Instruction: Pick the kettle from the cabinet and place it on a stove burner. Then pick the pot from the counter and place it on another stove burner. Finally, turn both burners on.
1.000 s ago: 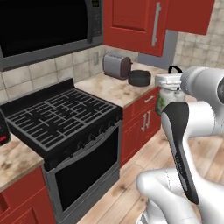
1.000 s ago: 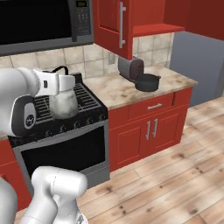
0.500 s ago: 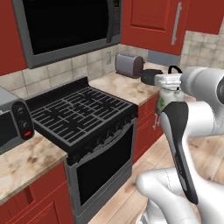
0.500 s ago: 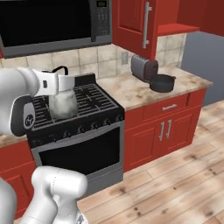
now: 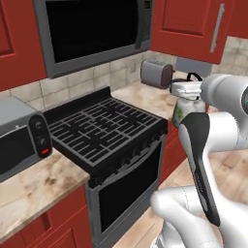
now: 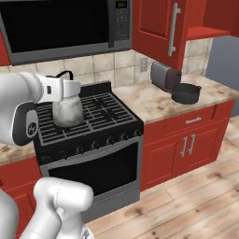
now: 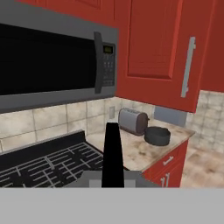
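Carrying the kettle (image 6: 67, 111) by its black arched handle, I have my hand (image 6: 63, 87) pinched shut on that loop, with the rounded body hanging below it, above the front left part of the stove (image 6: 88, 122) as the right base view shows it; in the left base view the kettle (image 5: 185, 107) hangs off the stove's right front corner, so I cannot tell exactly how far over the grates it sits. From my hand camera the dark handle (image 7: 113, 154) rises up the middle, with the grates (image 7: 48, 164) spread to the left of it. The step in hand is to set the kettle on one burner, and to do it well I judge I should bring it fully over a single grate, centre it, lower it straight and level until the base rests flat, and only then let go, so it does not tip on the iron bars. I would pick a burner that leaves another free, because the pot (image 6: 186, 93) waits on the countertop (image 6: 154, 102) to the right, just beside the toaster (image 6: 165, 76), and needs its own place. The front knobs (image 6: 98, 142) stay for last.
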